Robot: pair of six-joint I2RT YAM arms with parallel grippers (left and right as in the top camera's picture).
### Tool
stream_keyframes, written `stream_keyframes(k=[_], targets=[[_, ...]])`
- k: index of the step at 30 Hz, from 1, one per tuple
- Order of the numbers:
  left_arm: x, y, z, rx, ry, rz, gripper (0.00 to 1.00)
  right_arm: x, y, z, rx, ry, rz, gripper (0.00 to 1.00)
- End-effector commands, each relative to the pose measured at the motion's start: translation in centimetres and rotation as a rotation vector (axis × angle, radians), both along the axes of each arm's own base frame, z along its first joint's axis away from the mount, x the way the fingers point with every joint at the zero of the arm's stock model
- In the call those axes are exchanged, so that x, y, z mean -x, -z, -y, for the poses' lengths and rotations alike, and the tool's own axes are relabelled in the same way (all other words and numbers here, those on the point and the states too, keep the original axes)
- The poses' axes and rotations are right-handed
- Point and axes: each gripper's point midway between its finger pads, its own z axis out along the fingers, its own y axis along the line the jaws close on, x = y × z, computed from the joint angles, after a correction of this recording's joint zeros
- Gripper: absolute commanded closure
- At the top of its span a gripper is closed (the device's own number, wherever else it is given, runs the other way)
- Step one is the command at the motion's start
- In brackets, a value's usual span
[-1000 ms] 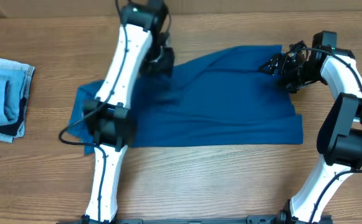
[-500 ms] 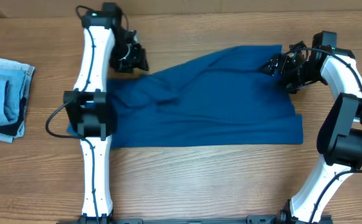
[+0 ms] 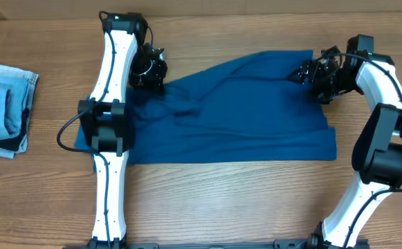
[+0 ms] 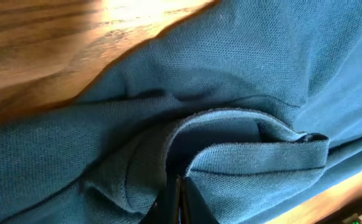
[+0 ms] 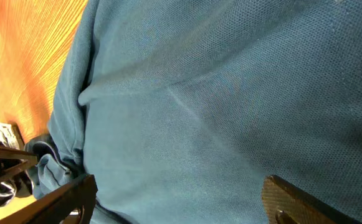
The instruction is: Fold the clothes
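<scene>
The clothes are one deep teal-blue shirt [image 3: 235, 111] spread across the middle of the wooden table. My left gripper [image 3: 149, 72] is at its far edge, left of the middle. In the left wrist view the left gripper [image 4: 181, 190] has its jaws pressed together on a raised fold of the shirt [image 4: 243, 74] beside a hem. My right gripper [image 3: 311, 72] is over the shirt's far right corner. The right wrist view shows the right gripper [image 5: 181, 199] open, its fingers wide apart above flat shirt fabric [image 5: 218, 93], gripping nothing.
A pale blue denim stack [image 3: 3, 107] with a dark edge lies at the table's left edge. Bare wood [image 3: 221, 200] runs along the front between the two arm bases. The left arm's links lie over the shirt's left end.
The left gripper swung left, then came down to the shirt's far edge and went from open to shut on a fold. The right arm has not moved.
</scene>
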Motion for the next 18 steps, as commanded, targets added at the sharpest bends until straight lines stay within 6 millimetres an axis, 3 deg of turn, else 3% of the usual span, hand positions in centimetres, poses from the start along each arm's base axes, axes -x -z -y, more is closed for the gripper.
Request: stream_keyframes(k=[1,4,6,8,11,12,14,15,16,18], targets=[[-0.6,-4.7,1.4,0.091,-0.001,0.095,0.96,-0.4,-1.3,0.0,-0.001,0.000,0.032,0.12],[-0.4,-8.3,2.3,0.115,-0.054,0.134,0.96,-0.2,-1.3,0.0,-0.004,0.000,0.022,0.12],[0.0,-10.7,2.3,0.065,-0.067,0.187,0.96,-0.1,-1.3,0.0,-0.004,0.000,0.019,0.12],[1.1,-14.3,2.0,-0.044,-0.073,0.278,0.96,-0.1,-1.3,0.0,-0.004,0.000,0.019,0.12],[3.5,-18.3,1.1,-0.199,-0.056,0.383,0.96,-0.1,-1.3,0.0,-0.005,0.000,0.018,0.12],[5.5,-19.3,0.4,-0.291,-0.057,0.395,0.95,-0.1,-1.3,0.0,-0.005,0.000,0.017,0.12],[8.6,-19.0,-2.5,-0.510,-0.095,0.379,0.77,-0.1,-1.3,0.0,-0.005,0.000,0.015,0.12],[9.3,-18.0,-3.4,-0.560,-0.113,0.366,0.68,-0.1,-1.3,0.0,-0.005,0.000,0.017,0.12],[8.8,-16.4,-3.1,-0.524,-0.101,0.367,0.62,-0.2,-1.3,0.0,-0.004,0.000,0.021,0.12],[6.2,-12.6,-0.2,-0.293,0.021,0.404,0.47,-0.3,-1.3,0.0,-0.002,0.000,0.029,0.12]])
